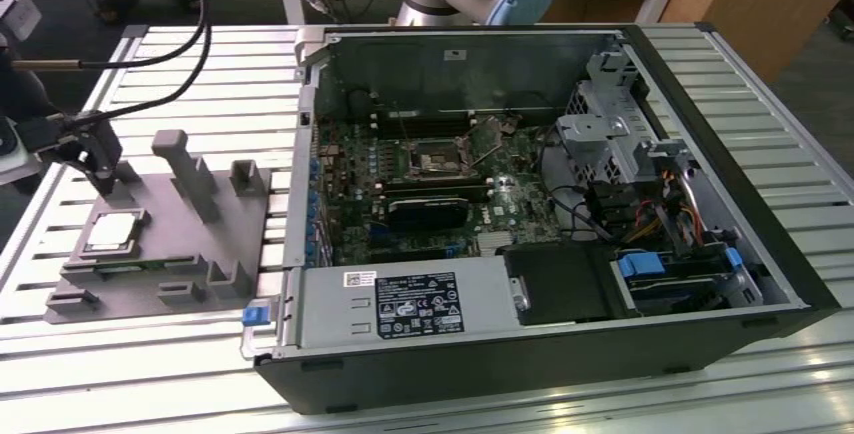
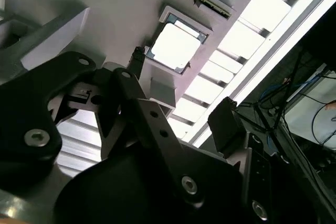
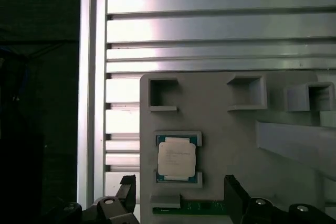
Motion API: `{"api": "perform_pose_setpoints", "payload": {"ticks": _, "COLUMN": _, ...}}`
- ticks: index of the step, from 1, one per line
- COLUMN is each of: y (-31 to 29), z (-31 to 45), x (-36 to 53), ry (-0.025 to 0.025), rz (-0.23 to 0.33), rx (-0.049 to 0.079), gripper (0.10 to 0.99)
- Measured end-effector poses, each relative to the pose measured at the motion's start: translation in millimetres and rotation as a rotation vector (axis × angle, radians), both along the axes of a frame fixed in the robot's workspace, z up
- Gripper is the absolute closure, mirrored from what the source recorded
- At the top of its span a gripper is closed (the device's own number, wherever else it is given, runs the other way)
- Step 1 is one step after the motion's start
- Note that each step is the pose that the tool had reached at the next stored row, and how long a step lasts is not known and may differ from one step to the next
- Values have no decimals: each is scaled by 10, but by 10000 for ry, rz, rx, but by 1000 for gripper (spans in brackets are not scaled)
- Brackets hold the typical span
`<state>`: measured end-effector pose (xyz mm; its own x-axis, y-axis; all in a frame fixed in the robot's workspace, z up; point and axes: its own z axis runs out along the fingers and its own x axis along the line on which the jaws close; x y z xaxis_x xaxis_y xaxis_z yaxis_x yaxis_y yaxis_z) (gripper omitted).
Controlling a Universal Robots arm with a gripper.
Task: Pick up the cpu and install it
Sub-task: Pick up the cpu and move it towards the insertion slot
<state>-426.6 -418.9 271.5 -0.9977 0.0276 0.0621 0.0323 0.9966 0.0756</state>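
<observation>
Sitting in one grey fixture (image 3: pixel 226 129), one cpu (image 3: pixel 177 159) lies below spread jaws.

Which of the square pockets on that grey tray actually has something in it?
The pocket with the silver-topped cpu lying flat inside it. The other square pockets on the grey tray are bare hollows.

- You see the cpu (image 3: pixel 177 160) lying flat in a square recess of the grey fixture plate (image 3: pixel 220 124), silver top facing you.
- Your gripper (image 3: pixel 179 195) has its two black fingers (image 3: pixel 127 190) spread wide, clear of the chip.
- A green board strip (image 3: pixel 191 208) lies just beside that recess.
- Rectangular pockets (image 3: pixel 163 94) are cut into the plate, which rests on a slatted metal table (image 3: pixel 210 24).
</observation>
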Motion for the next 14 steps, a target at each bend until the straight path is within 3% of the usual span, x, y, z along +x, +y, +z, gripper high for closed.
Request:
{"api": "perform_pose_setpoints", "payload": {"ticks": 4, "y": -4, "z": -53, "x": -1, "ry": -24, "rz": 114, "rx": 0, "gripper": 325}}
{"api": "perform_pose_setpoints", "payload": {"ticks": 11, "y": -16, "z": -125, "x": -30, "ry": -161, "rz": 299, "rx": -1, "gripper": 325}}
{"api": "perform_pose_setpoints", "payload": {"ticks": 14, "y": -16, "z": -179, "x": -48, "ry": -179, "rz": 300, "rx": -2, "gripper": 325}}
